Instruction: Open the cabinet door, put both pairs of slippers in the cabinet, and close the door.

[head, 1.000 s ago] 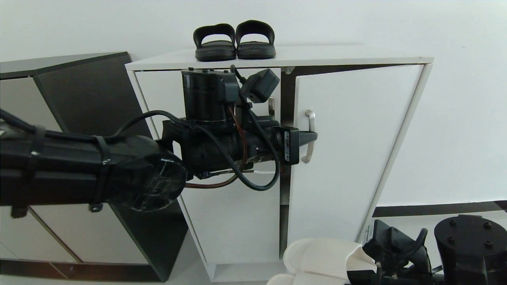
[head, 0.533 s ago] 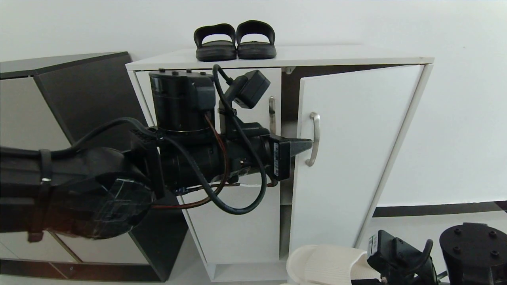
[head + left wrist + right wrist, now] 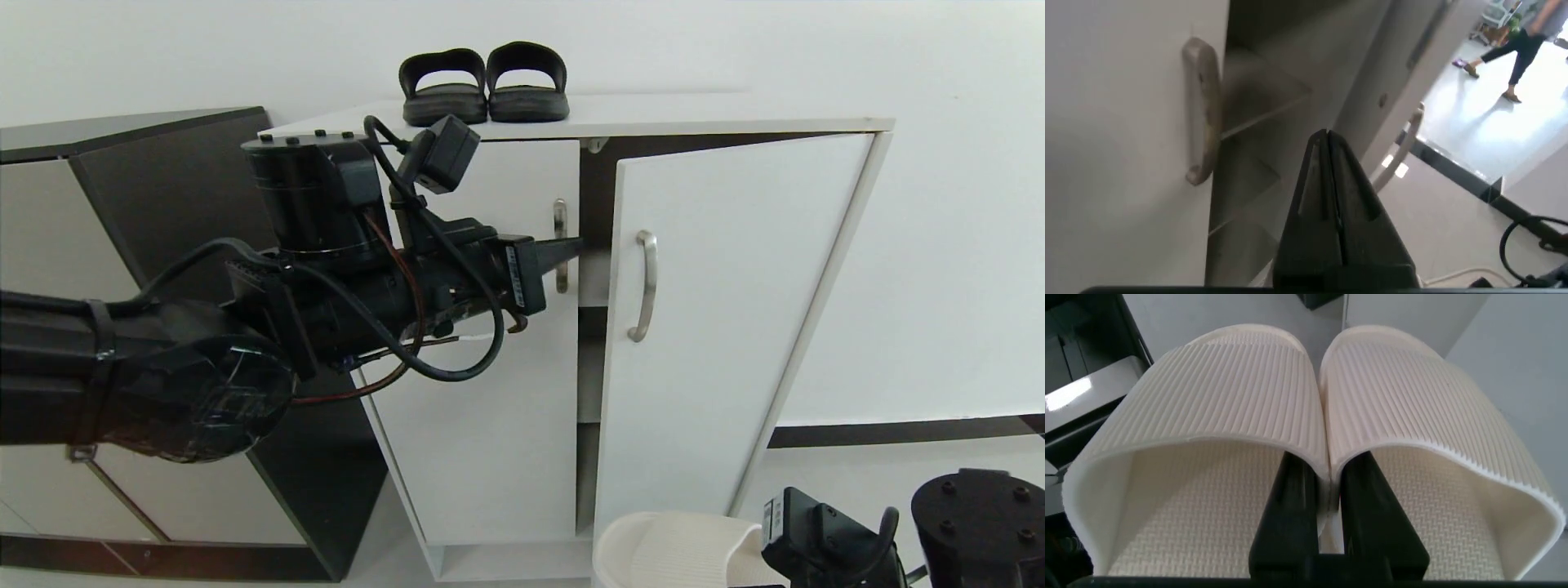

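Observation:
A pair of black slippers (image 3: pixel 483 84) stands on top of the white cabinet (image 3: pixel 735 124). Its right door (image 3: pixel 727 327) hangs ajar, showing a dark gap and shelves (image 3: pixel 1266 90) inside; the left door (image 3: pixel 482 425) is closed. My left gripper (image 3: pixel 573 247) is shut and empty, level with the left door's handle (image 3: pixel 560 245) in front of the gap, clear of the right door's handle (image 3: pixel 645 286). In the left wrist view its tips (image 3: pixel 1328 139) meet. Low at the right, my right gripper (image 3: pixel 1328 478) is shut on the inner sides of both white slippers (image 3: pixel 1225 400), also seen from the head (image 3: pixel 669 547).
A black and grey cabinet (image 3: pixel 163 163) stands against the white one's left side. The white wall is behind. To the right lies open floor with a black baseboard strip (image 3: pixel 898 431).
My left gripper has pulled away from the right door's handle, moving left and slightly up. The right door swung a little wider. The right gripper with the white slippers sank lower in view.

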{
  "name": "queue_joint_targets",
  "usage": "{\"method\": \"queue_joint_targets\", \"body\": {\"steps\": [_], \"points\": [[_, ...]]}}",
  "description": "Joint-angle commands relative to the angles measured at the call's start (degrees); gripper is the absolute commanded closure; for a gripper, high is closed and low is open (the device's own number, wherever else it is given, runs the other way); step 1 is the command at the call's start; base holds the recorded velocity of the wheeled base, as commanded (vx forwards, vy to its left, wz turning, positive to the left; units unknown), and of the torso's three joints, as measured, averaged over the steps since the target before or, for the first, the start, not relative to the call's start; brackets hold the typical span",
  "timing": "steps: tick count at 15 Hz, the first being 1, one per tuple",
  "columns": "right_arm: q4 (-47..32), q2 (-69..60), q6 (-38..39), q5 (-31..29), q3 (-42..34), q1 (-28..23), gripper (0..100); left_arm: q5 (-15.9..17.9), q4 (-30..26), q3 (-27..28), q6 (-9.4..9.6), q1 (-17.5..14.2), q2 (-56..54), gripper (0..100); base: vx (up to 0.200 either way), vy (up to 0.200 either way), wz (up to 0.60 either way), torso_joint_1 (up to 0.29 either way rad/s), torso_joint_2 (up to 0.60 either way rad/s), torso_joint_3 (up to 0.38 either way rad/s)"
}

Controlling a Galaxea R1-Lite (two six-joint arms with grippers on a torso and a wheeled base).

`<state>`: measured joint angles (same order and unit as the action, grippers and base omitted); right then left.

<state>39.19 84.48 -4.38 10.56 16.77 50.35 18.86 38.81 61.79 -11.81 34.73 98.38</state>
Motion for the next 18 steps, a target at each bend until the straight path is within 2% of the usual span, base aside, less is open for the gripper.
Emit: {"method": "queue_joint_targets", "body": {"steps": [1, 3, 6, 8, 9, 11, 13, 14, 16, 18], "points": [[0.0, -0.2, 0.0, 0.0, 0.0, 0.1, 100, 0.0, 0.0, 3.0, -1.63, -0.5, 2.4, 100, 0.000, 0.000, 0.00, 0.000, 0.00, 0.000], [0.0, 0.2, 0.0, 0.0, -0.1, 0.3, 100, -0.1, -0.7, 8.4, -1.90, -0.5, 6.1, 100, 0.000, 0.000, 0.00, 0.000, 0.00, 0.000], [0.0, 0.2, 0.0, 0.0, -0.2, 0.3, 100, -0.1, -2.8, 12.8, -1.81, 0.2, 9.2, 100, 0.000, 0.000, 0.00, 0.000, 0.00, 0.000], [0.0, 0.5, 0.0, -0.1, -0.2, 0.3, 100, 0.0, -8.1, 16.2, -2.16, 0.2, 10.3, 100, 0.000, 0.000, 0.00, 0.000, 0.00, 0.000], [0.0, 0.6, 0.0, -0.1, -0.2, 0.3, 100, 0.0, -8.2, 16.3, -3.04, 0.4, 10.2, 100, 0.000, 0.000, 0.00, 0.000, 0.00, 0.000], [0.0, 1.0, 0.1, 0.0, -0.1, 0.4, 100, -0.1, -8.2, 16.3, -3.22, 1.7, 9.8, 100, 0.000, 0.000, 0.00, 0.000, 0.00, 0.000], [0.0, 0.9, 0.2, 0.1, -1.7, 2.5, 100, -0.1, -8.2, 16.0, -3.04, 3.1, 9.6, 100, -0.200, 0.000, 0.00, 0.005, 0.00, 0.000], [0.0, 0.3, 0.1, 0.1, -3.2, 4.2, 100, -0.6, -8.1, 14.6, -2.78, 4.6, 8.6, 100, -0.200, 0.000, 0.00, 0.007, 0.01, -0.002], [0.1, -0.4, 0.2, 0.2, -4.3, 5.8, 100, -3.0, -8.1, 10.9, -2.16, 9.6, 5.1, 100, -0.200, 0.000, 0.00, 0.000, 0.00, 0.005], [0.1, -0.4, 0.2, 0.1, -4.3, 5.8, 100, -3.0, -8.1, 9.8, -1.72, 11.4, 3.5, 100, -0.200, 0.000, 0.00, -0.005, 0.00, 0.007]]}}
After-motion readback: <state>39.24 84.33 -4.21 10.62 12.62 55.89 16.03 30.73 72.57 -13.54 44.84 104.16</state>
